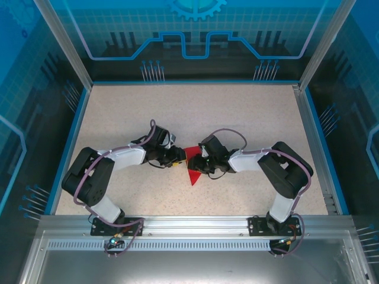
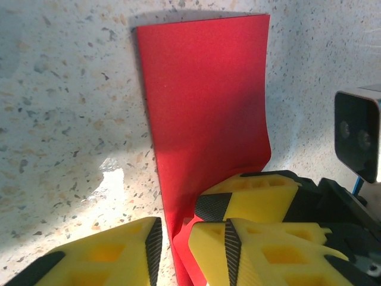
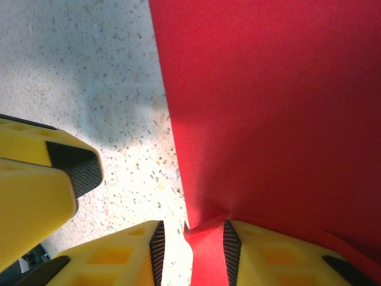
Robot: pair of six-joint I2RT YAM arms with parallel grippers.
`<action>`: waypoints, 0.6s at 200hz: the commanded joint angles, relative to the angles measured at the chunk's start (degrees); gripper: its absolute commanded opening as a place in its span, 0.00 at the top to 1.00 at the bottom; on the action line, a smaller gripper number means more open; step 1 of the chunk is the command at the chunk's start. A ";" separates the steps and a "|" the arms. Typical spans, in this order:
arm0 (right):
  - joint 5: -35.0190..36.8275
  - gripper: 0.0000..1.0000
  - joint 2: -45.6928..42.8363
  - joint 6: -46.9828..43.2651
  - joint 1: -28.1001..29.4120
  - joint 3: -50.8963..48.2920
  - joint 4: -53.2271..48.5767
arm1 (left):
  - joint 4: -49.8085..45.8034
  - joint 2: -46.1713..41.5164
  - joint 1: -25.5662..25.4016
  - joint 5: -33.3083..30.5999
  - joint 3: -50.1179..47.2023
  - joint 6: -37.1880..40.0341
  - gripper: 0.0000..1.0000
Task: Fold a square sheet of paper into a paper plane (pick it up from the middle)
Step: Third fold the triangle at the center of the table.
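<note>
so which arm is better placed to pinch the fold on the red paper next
Right, probably, narrowly: the thin red folded paper sheet sits in the gap of the right fingers, against one pad. The left fingers straddle it too, so it's close.

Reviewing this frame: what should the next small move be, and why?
Probably close the left tool on the square sheet of paper: a raised red fold stands between its fingers with a gap showing, and the right tool likewise straddles it unpinched, so neither grips it.
</note>
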 commanded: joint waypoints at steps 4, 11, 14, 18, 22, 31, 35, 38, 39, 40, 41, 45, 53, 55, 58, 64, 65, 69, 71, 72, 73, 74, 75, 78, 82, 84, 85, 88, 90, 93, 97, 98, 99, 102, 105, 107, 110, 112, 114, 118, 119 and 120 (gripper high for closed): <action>-0.45 0.73 -0.38 -1.37 -0.94 -1.96 -3.72 | 1.19 -1.65 -0.41 2.54 -1.31 -1.01 0.65; -0.40 0.76 -0.51 -1.42 -1.00 -1.90 -3.85 | 1.53 -1.59 -0.49 2.79 -1.42 -1.13 0.66; -0.34 0.77 -0.57 -1.47 -0.99 -1.88 -4.01 | 1.69 -1.57 -0.57 2.90 -1.42 -1.13 0.66; -0.27 0.77 -0.60 -1.56 -0.99 -1.80 -4.16 | 1.79 -1.49 -0.69 3.06 -1.42 -1.16 0.67; -0.19 0.78 -0.76 -1.59 -0.98 -1.68 -4.37 | 1.92 -1.41 -0.80 3.05 -1.42 -1.20 0.67; -0.13 0.79 -0.73 -1.73 -1.03 -1.63 -4.76 | 1.94 -1.26 -1.02 3.11 -1.29 -1.22 0.68; -0.11 0.80 -0.69 -1.74 -1.00 -1.42 -4.88 | 2.03 -1.20 -1.15 3.18 -1.29 -1.18 0.68; -0.05 0.81 -0.68 -1.80 -1.06 -1.46 -5.01 | 2.00 -1.21 -1.19 3.13 -1.29 -1.33 0.69; -0.07 0.81 -0.73 -1.78 -1.11 -1.46 -5.07 | 2.04 -1.21 -1.24 3.21 -1.27 -1.32 0.69; -0.08 0.81 -0.71 -1.77 -1.09 -1.46 -5.10 | 2.05 -1.21 -1.22 3.21 -1.26 -1.31 0.69; -0.05 0.81 -0.70 -1.76 -1.08 -1.42 -5.11 | 2.11 -1.21 -1.25 3.20 -1.34 -1.31 0.69; 0.00 0.82 -0.62 -1.80 -1.08 -1.34 -5.19 | 2.10 -1.21 -1.41 3.26 -1.35 -1.31 0.70; -0.01 0.85 -0.65 -1.77 -1.10 -1.30 -5.47 | 2.18 -1.19 -1.62 3.28 -1.40 -1.37 0.71; 0.06 0.86 -0.68 -1.76 -1.08 -1.29 -5.48 | 2.17 -1.21 -1.63 3.24 -1.41 -1.33 0.71; 0.10 0.87 -0.62 -1.76 -1.07 -1.21 -5.62 | 2.24 -1.21 -1.76 3.28 -1.42 -1.40 0.71; 0.24 0.88 -0.51 -1.91 -1.07 -1.07 -5.94 | 2.16 -1.21 -1.93 3.29 -1.46 -1.43 0.72; 0.25 0.88 -0.55 -1.88 -1.11 -1.05 -5.97 | 2.16 -1.21 -1.96 3.29 -1.48 -1.46 0.72; 0.30 0.89 -0.55 -1.97 -1.08 -0.95 -6.15 | 2.21 -1.21 -2.11 3.21 -1.54 -1.48 0.72; 0.33 0.90 -0.52 -1.97 -1.07 -0.94 -6.24 | 2.26 -1.21 -2.15 3.25 -1.58 -1.49 0.72; 0.41 0.91 -0.47 -1.94 -1.07 -0.94 -6.33 | 2.25 -1.17 -2.20 3.23 -1.55 -1.49 0.72; 0.38 0.91 -0.44 -1.98 -1.07 -0.89 -6.39 | 2.30 -1.15 -2.23 3.26 -1.61 -1.49 0.73; 0.38 0.91 -0.44 -1.98 -1.07 -0.89 -6.39 | 2.36 -1.14 -2.24 3.23 -1.61 -1.53 0.73; 0.36 0.92 -0.43 -2.00 -1.07 -0.87 -6.42 | 2.39 -1.13 -2.25 3.26 -1.60 -1.55 0.73; 0.45 0.93 -0.43 -1.98 -1.07 -0.83 -6.52 | 2.35 -1.04 -2.39 3.21 -1.64 -1.57 0.73; 0.51 0.95 -0.40 -1.94 -1.13 -0.72 -6.76 | 2.50 -0.94 -2.57 3.37 -1.68 -1.66 0.74; 0.47 0.95 -0.32 -1.98 -1.10 -0.70 -6.82 | 2.51 -0.90 -2.62 3.35 -1.64 -1.79 0.74; 0.55 0.95 -0.31 -2.01 -1.08 -0.61 -6.96 | 2.51 -0.88 -2.70 3.37 -1.62 -1.82 0.74; 0.55 0.96 -0.24 -1.96 -1.07 -0.48 -7.16 | 2.59 -0.75 -2.84 3.39 -1.60 -1.80 0.75; 0.61 0.96 -0.18 -1.87 -1.07 -0.38 -7.24 | 2.55 -0.64 -2.86 3.47 -1.66 -1.83 0.75; 0.60 0.97 -0.10 -1.71 -1.07 -0.28 -7.50 | 2.57 -0.56 -2.90 3.50 -1.55 -1.97 0.75; 0.46 0.97 0.06 -1.63 -1.15 -0.15 -7.84 | 2.51 -0.31 -3.03 3.56 -1.39 -2.10 0.76; 0.45 0.98 0.08 -1.65 -1.20 -0.06 -7.94 | 2.47 -0.23 -3.04 3.64 -1.36 -2.19 0.76; 0.40 0.98 0.09 -1.66 -1.22 0.03 -8.07 | 2.49 -0.20 -3.09 3.69 -1.35 -2.23 0.76; 0.27 0.98 0.18 -1.69 -1.20 0.29 -8.42 | 2.47 0.10 -3.13 3.80 -1.16 -2.34 0.77; 0.08 0.98 0.26 -1.81 -1.23 0.50 -8.73 | 2.46 0.29 -3.25 3.95 -1.06 -2.52 0.78; -0.05 0.99 0.28 -1.95 -1.11 0.70 -8.95 | 2.57 0.39 -3.34 4.00 -1.07 -2.62 0.79; -0.09 0.99 0.28 -2.04 -1.07 0.99 -9.28 | 2.67 0.59 -3.45 4.07 -0.96 -2.77 0.80; -0.05 1.00 0.24 -2.18 -1.07 1.13 -9.61 | 2.79 0.80 -3.59 4.14 -0.89 -2.86 0.81; 0.07 1.00 0.25 -2.30 -1.05 1.27 -9.99 | 2.87 0.87 -3.71 4.16 -0.83 -2.93 0.81; 0.43 1.00 0.24 -2.55 -0.94 1.54 -10.74 | 3.06 1.17 -4.00 4.17 -0.70 -2.89 0.81; 0.56 1.00 0.26 -2.59 -0.92 1.67 -10.88 | 3.05 1.25 -4.09 4.17 -0.71 -2.94 0.82; 0.67 1.00 0.27 -2.66 -0.90 1.73 -10.95 | 3.04 1.34 -4.18 4.17 -0.71 -2.96 0.82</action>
